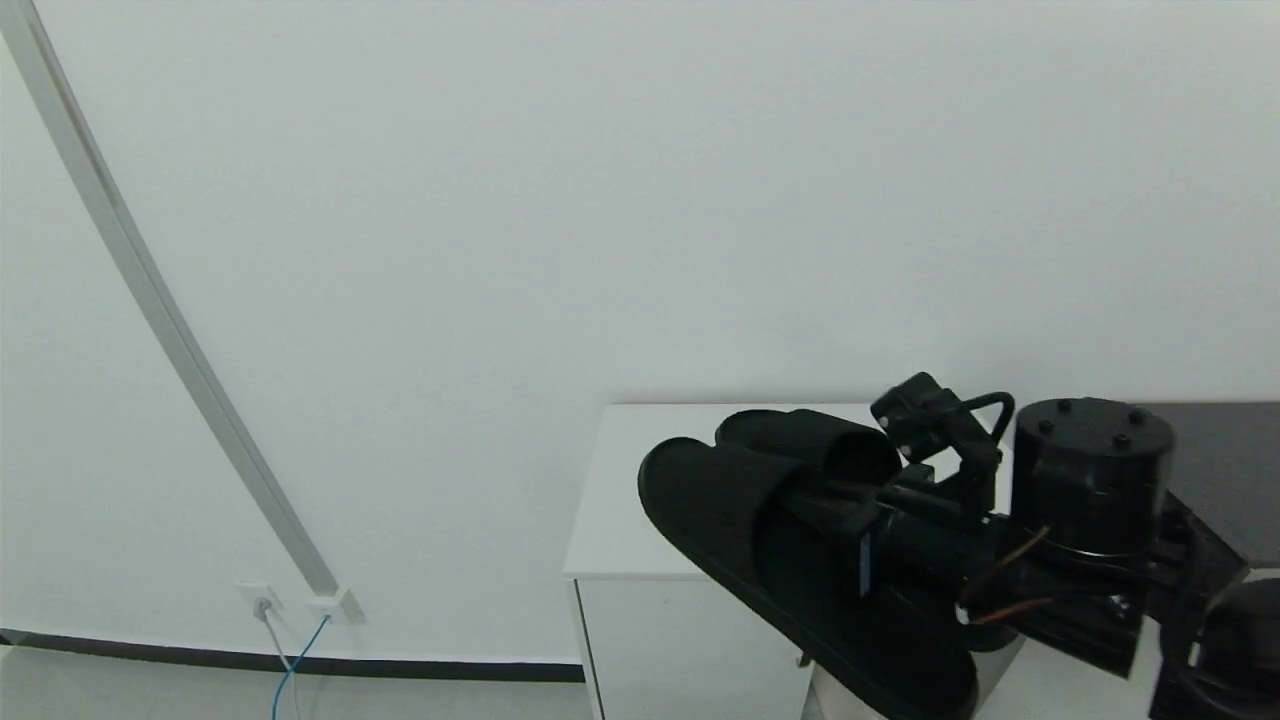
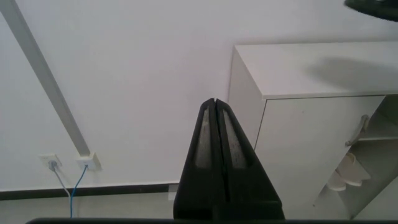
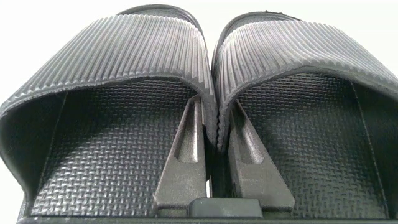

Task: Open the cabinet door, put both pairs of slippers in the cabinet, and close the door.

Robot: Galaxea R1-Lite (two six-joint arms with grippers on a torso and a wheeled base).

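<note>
Head view: a bare white wall (image 1: 640, 200) fills the upper half, leaving open room from 9 to 3 o'clock. A grey cable duct (image 1: 150, 290) slants from 11 o'clock down to the sockets (image 1: 258, 598) at 8 o'clock, where a blue cable (image 1: 300, 655) drops toward the floor. The white cabinet (image 1: 620, 510) stands at 5 o'clock against the wall, its near corner edge facing the free floor at 7 o'clock. Over its top the right gripper (image 1: 835, 505) holds the black slippers (image 1: 730, 510) side by side, toes toward 9 o'clock. A dark top (image 1: 1225, 470) sits at 3 o'clock.

Left wrist view: the left gripper (image 2: 215, 140) has its fingers pressed flat together with nothing between them, in free air short of the cabinet's corner. Past the door (image 2: 305, 149) and its handle (image 2: 357, 130) the cabinet is open; a pale pair of slippers (image 2: 348, 174) leans inside, under a shelf (image 2: 380, 138).

Right wrist view: one finger (image 3: 186, 155) reaches into each black slipper, and the two fingers pinch the touching strap edges between them.
</note>
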